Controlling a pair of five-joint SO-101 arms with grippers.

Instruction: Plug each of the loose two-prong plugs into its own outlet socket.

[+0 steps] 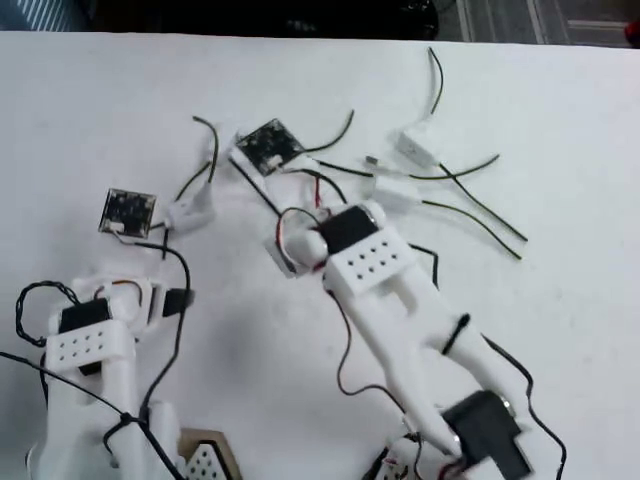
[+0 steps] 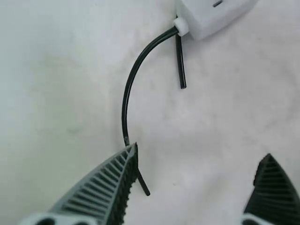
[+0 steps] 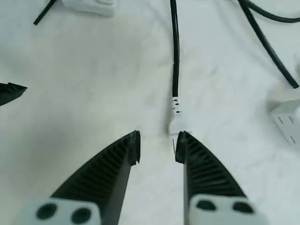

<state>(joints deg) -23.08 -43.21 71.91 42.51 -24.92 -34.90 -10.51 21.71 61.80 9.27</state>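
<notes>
A white plug block [image 2: 211,14] with a curved black cable [image 2: 129,93] lies ahead of my left gripper [image 2: 197,183], which is open above bare table; the same block [image 1: 195,210] lies left of centre. My right gripper [image 3: 158,146] is open with a narrow gap, low over the table. A small white two-prong plug [image 3: 174,119] on a black cable [image 3: 175,51] lies just ahead of it, its end beside one fingertip [image 3: 183,143], not between the fingers. From above, the right gripper [image 1: 290,245] sits mid-table and the left gripper [image 1: 165,292] at lower left.
Two dark circuit boards [image 1: 128,212] [image 1: 270,147], my wrist cameras, are at the left and centre back. Another white socket block [image 1: 418,148] and a white plug [image 1: 395,192] lie to the right among loose black cables [image 1: 480,210]. A white block [image 3: 89,5] lies farther ahead of the right gripper.
</notes>
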